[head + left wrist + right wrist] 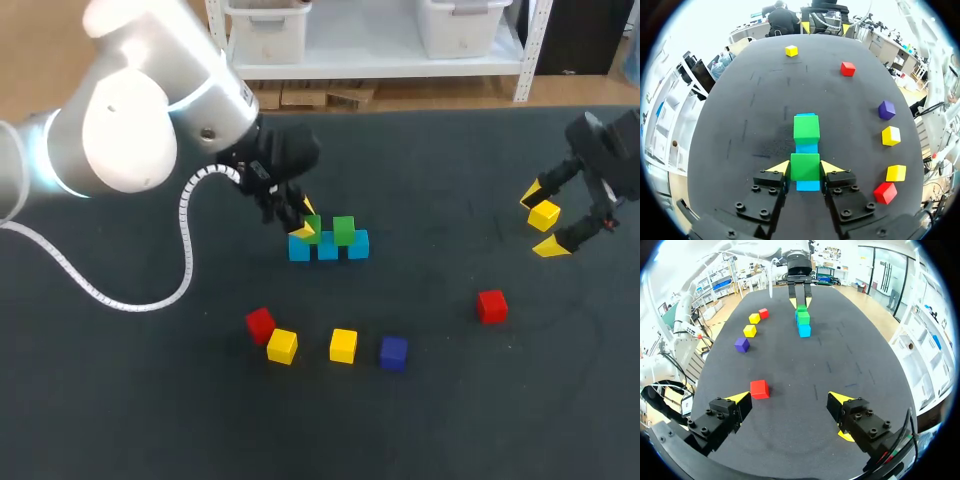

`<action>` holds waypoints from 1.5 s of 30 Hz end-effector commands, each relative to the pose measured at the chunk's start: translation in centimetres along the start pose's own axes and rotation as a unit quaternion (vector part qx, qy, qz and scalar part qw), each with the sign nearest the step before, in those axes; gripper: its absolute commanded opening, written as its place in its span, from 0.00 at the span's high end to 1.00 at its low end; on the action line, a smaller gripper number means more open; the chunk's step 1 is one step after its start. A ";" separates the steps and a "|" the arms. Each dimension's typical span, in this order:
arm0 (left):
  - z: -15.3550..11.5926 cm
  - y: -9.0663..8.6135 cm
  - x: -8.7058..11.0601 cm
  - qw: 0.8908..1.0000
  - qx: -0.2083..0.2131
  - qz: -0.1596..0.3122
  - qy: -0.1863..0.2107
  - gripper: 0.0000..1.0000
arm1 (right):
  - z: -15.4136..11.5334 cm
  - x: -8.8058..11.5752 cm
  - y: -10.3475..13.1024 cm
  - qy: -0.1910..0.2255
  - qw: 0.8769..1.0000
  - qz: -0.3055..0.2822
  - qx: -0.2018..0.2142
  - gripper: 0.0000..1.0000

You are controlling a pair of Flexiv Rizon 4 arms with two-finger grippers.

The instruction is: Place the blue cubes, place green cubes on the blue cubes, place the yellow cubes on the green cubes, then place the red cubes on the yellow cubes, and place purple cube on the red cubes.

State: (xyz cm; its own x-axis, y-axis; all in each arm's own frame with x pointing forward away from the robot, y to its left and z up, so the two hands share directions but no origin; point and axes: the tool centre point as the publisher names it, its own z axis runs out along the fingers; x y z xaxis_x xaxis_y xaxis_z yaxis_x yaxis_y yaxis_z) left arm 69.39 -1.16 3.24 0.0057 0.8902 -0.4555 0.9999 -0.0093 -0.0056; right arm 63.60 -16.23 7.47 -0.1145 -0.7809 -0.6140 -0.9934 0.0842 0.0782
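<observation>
The matte black cloth of the table (pixel 470 420) carries small, smooth, sharp-edged cubes. Near the middle, a row of three light-blue cubes (pixel 357 245) lies with small gaps between them, with two green ones on top. The bulky white left arm (pixel 130 130), with a coiled white cable (pixel 185 235) looping off it, slants down to this row. There the left gripper (pixel 805 168) presses its yellow tips against two opposite sides of the nearer green cube (pixel 805 164), which rests across two blue ones. The farther green cube (pixel 806 129) stands free just ahead of the fingers, and in that wrist view the blue cubes are mostly hidden beneath the green. The right gripper (pixel 788 398) hangs near the table's right edge with its jaws spread wide, gripping nothing. The head view shows a lone yellow cube (pixel 544 214) between its tips, and the left wrist view shows that cube lying on the cloth. A red cube (pixel 491 306) sits alone towards the right. Nearer the front are a second red cube (pixel 260 323), two more yellow cubes (pixel 343 345) and a purple cube (pixel 393 352).
</observation>
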 end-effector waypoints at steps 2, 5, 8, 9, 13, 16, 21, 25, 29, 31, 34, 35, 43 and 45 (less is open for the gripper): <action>-0.1 -0.2 0.0 1.000 0.000 0.000 0.002 1.00 | 0.0 0.0 0.1 -0.001 1.000 0.000 0.000 0.00; -0.1 -0.2 0.0 1.000 0.000 -0.001 0.002 1.00 | 0.0 0.0 0.1 -0.001 1.000 0.000 0.000 0.00; -0.1 -0.3 0.0 1.000 0.001 0.000 0.003 1.00 | 0.0 0.0 0.1 -0.001 1.000 0.000 0.000 0.00; -0.1 -0.3 0.0 1.000 0.001 0.000 0.003 1.00 | 0.0 0.0 0.1 -0.001 1.000 0.000 0.000 0.00; 0.0 -0.3 -0.1 1.000 0.001 -0.001 0.003 1.00 | 0.0 0.0 0.1 -0.001 1.000 0.000 0.000 0.00; 0.1 -0.3 -0.1 1.000 0.002 -0.002 0.003 1.00 | 0.0 0.0 0.1 -0.001 1.000 0.000 0.000 0.00; 0.1 -0.3 -0.1 1.000 0.002 -0.002 0.004 1.00 | 0.0 0.0 0.1 -0.001 1.000 0.000 0.000 0.00; 0.2 -0.3 -0.1 1.000 0.002 -0.002 0.004 1.00 | 0.0 0.0 0.1 -0.001 1.000 0.000 0.000 0.00; 0.2 -0.2 -0.2 1.000 0.001 -0.002 0.004 1.00 | 0.0 0.0 0.1 -0.001 1.000 0.000 0.000 0.00; 0.3 -0.2 -0.2 1.000 0.001 -0.002 0.004 1.00 | 0.0 0.0 0.1 -0.001 1.000 0.000 0.000 0.00; 0.3 -0.1 -0.2 1.000 0.001 -0.002 0.004 1.00 | 0.0 0.0 0.1 -0.001 1.000 0.000 0.000 0.00; 0.3 -0.1 -0.2 1.000 0.001 -0.002 0.004 1.00 | 0.0 0.0 0.1 -0.001 1.000 0.000 0.000 0.00; 0.4 -0.1 -0.2 1.000 0.004 -0.004 0.007 1.00 | 0.0 0.0 0.1 -0.001 1.000 0.000 0.000 0.00; 0.4 -0.1 -0.2 1.000 0.004 -0.004 0.007 1.00 | 0.0 0.0 0.1 -0.001 1.000 0.000 0.000 0.00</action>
State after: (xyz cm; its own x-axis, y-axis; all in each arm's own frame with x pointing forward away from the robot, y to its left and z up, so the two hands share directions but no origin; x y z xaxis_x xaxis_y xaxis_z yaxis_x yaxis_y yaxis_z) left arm 69.11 -1.35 2.93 -0.0012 0.8933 -0.4495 0.9999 -0.0053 -0.0134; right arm 63.60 -16.23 7.47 -0.1145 -0.7809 -0.6140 -0.9934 0.0842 0.0782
